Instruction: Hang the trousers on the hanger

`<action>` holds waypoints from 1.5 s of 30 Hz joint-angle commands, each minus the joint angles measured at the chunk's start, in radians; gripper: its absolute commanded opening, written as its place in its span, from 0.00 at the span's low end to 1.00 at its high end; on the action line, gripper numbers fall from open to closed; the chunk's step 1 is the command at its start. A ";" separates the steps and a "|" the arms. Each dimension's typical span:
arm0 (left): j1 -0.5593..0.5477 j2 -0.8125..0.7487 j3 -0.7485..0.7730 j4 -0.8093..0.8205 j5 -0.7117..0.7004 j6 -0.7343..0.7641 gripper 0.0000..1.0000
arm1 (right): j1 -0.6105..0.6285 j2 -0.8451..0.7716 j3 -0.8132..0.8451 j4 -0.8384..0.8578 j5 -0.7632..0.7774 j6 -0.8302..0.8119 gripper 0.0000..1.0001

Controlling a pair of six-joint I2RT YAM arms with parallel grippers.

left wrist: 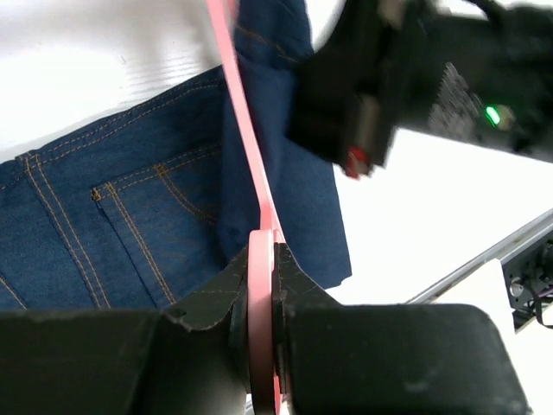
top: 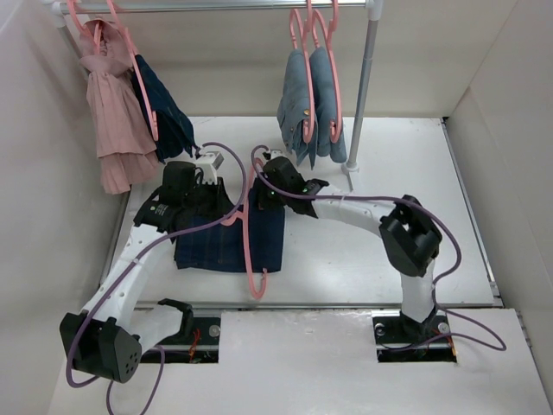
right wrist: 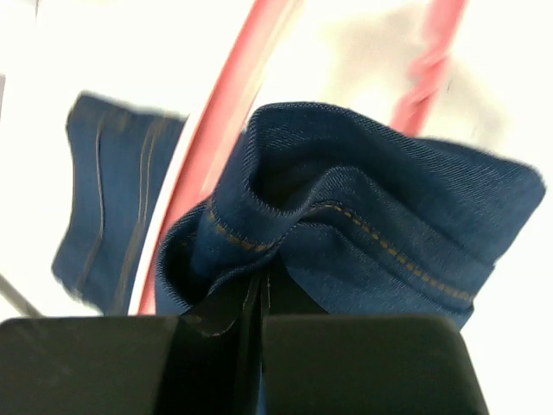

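Note:
The dark navy trousers [top: 226, 240] lie folded on the white table, with orange stitching and a back pocket in the left wrist view [left wrist: 104, 225]. The pink hanger [top: 251, 251] stands tilted over them, its hook toward the left. My left gripper [top: 216, 197] is shut on the hanger's hook. My right gripper [top: 268, 197] is shut on a bunched end of the trousers [right wrist: 363, 216], right beside the hanger's pink bar [right wrist: 216, 138]. The right gripper's black body shows in the left wrist view [left wrist: 380, 86].
A clothes rail [top: 225, 5] spans the back. On it hang a pink garment [top: 112, 121] and another dark navy garment [top: 168, 108] at left, and paler blue jeans [top: 311, 108] on pink hangers at right. A rail post [top: 361, 95] stands at the right back.

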 commanded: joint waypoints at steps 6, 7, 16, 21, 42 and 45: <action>-0.003 -0.037 0.038 0.048 0.034 0.043 0.00 | 0.007 0.227 0.189 0.068 -0.137 0.046 0.00; -0.003 -0.037 0.048 0.048 0.034 0.043 0.00 | 0.024 0.227 0.189 0.068 -0.137 0.017 0.00; -0.003 -0.018 0.095 0.080 0.059 0.004 0.00 | 0.061 -0.030 -0.088 0.068 -0.022 -0.028 0.06; -0.003 -0.018 0.095 0.071 -0.029 -0.006 0.00 | 0.061 -0.250 -0.227 0.048 -0.018 -0.028 0.35; -0.003 -0.009 0.063 0.101 0.042 -0.014 0.69 | 0.101 -0.110 -0.128 0.108 -0.270 0.088 0.00; 0.063 -0.056 0.063 0.075 -0.038 0.046 0.99 | 0.024 -0.185 -0.300 0.291 -0.473 0.141 0.00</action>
